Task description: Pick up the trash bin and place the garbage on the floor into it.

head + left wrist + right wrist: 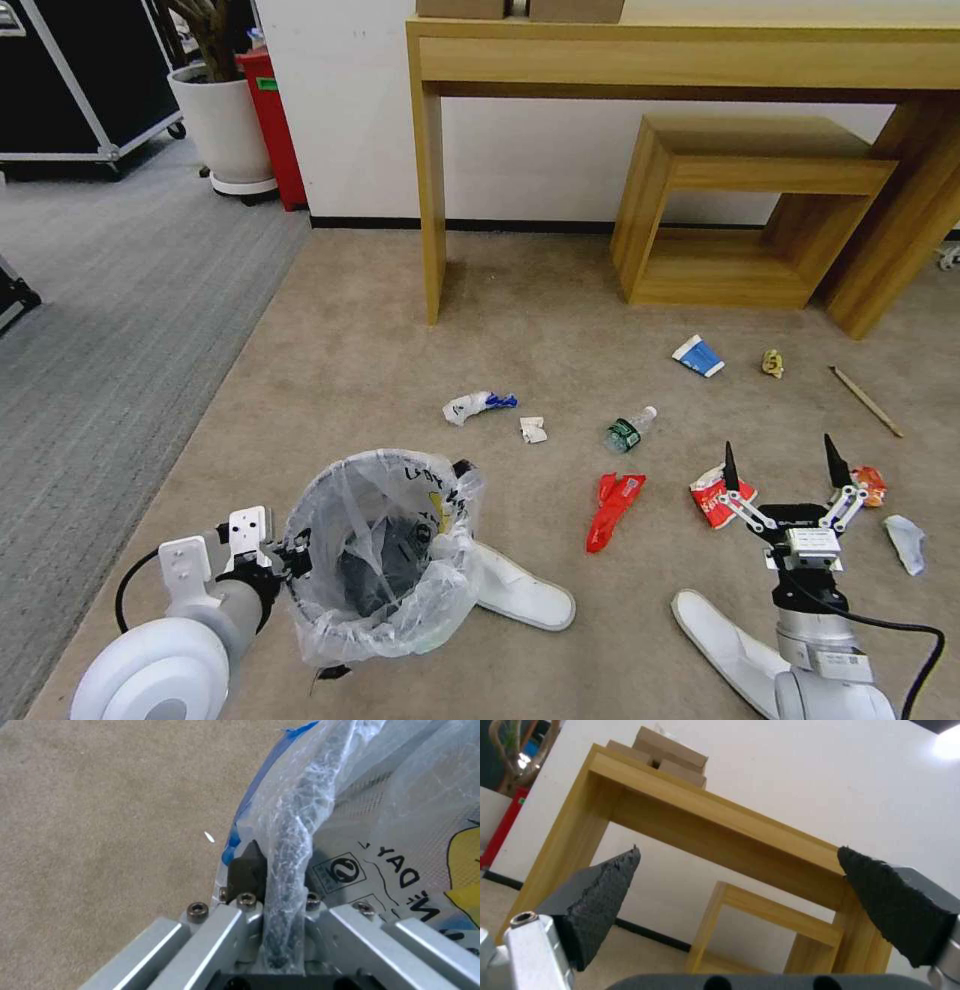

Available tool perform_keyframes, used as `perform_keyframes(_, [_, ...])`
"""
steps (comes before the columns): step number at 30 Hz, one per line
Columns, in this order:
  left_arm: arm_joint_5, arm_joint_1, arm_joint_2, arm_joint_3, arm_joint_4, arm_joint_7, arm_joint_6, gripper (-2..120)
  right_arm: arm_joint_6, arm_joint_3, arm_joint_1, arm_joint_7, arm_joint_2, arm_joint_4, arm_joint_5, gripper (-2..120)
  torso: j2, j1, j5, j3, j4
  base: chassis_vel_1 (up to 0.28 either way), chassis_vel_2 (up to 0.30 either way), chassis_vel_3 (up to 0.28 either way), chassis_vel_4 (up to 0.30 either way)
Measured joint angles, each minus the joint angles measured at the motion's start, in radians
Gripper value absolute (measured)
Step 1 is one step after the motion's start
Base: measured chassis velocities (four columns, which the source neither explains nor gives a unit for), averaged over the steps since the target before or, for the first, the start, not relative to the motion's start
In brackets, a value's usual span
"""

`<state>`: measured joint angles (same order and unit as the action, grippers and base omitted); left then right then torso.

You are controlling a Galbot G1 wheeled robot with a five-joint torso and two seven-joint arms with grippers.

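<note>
Bin (385,555) pickup looks in hand: the left tool (280,870) pinches its bagged rim, the bin held up off the carpet (380,340) left of centre. Right tool (782,470) hangs wide, empty, above a red wrapper (712,497); next it likely needs lowering onto that litter.
</note>
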<state>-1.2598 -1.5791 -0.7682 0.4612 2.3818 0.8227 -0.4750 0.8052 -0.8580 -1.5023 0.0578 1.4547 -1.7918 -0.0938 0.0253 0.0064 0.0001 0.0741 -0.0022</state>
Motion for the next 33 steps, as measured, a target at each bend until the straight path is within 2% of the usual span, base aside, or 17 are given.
perform_keyframes(17, [-0.002,0.024,0.005,-0.027,-0.019,0.004,0.008,0,-0.008,0.008,0.006,0.003,0.001,0.006,-0.002,100,0.0,0.0,-0.0001,0.0,0.0,0.009,-0.009,-0.013,0.007])
perform_keyframes(33, [0.013,0.023,0.0,-0.045,-0.024,0.006,0.017,0,-0.001,0.008,0.004,0.003,-0.001,0.009,0.005,100,0.0,0.0,0.0,0.0,0.0,0.167,-0.154,-0.161,0.166])
